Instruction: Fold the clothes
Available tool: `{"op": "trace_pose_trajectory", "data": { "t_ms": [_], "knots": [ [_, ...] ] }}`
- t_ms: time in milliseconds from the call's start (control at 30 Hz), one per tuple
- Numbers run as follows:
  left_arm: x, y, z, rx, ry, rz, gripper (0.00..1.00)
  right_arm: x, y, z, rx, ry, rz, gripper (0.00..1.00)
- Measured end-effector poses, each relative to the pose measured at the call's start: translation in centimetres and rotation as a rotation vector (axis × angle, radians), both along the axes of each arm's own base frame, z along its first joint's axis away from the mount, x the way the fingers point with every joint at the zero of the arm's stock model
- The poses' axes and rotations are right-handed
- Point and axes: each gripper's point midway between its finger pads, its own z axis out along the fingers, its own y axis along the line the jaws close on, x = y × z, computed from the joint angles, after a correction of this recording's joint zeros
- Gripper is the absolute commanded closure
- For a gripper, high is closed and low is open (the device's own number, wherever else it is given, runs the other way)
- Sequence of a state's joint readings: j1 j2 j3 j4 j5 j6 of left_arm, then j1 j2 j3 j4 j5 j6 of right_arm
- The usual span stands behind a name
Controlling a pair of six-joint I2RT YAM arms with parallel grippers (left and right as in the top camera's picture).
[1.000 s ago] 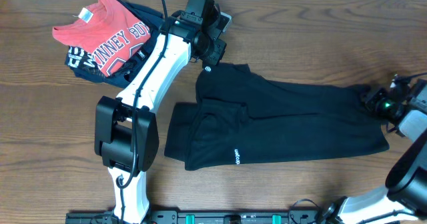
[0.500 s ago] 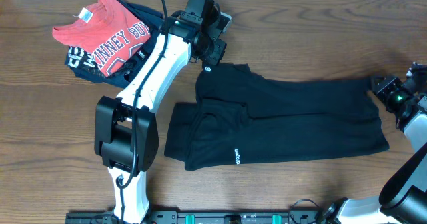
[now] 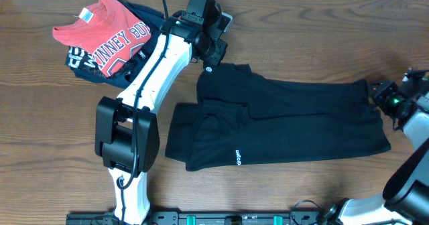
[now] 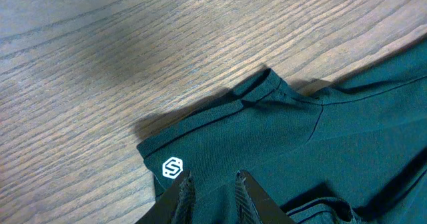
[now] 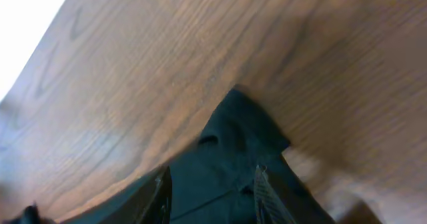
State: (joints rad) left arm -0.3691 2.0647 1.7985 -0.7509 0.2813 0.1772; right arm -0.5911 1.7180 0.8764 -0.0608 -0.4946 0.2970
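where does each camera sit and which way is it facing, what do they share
Overhead: fixed above the table, looking straight down; left arm, right arm, black T-shirt, red T-shirt and navy garment show.
Left wrist: on the left arm, facing down past the left gripper at the shirt's logo; only fingertips show.
Right wrist: on the right arm, facing past the right gripper at another shirt corner, blurred.
Shared: all see the black T-shirt on wood.
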Motion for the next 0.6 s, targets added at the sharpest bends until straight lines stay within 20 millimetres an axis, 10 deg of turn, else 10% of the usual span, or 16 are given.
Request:
{"op": "trace_pose_trajectory", "data": {
  "t_ms": [267,600],
  "knots": [
    [-0.1,0.0,0.0,0.001,0.004,0.0,0.77,0.3,3.0,-4.3,0.031,0.088,0.092,0.71],
    [-0.2,0.1,-0.1,0.003,0.007,0.0,0.77,-1.6,2.4,-5.0,0.058,0.15,0.083,0.72]
  ]
}}
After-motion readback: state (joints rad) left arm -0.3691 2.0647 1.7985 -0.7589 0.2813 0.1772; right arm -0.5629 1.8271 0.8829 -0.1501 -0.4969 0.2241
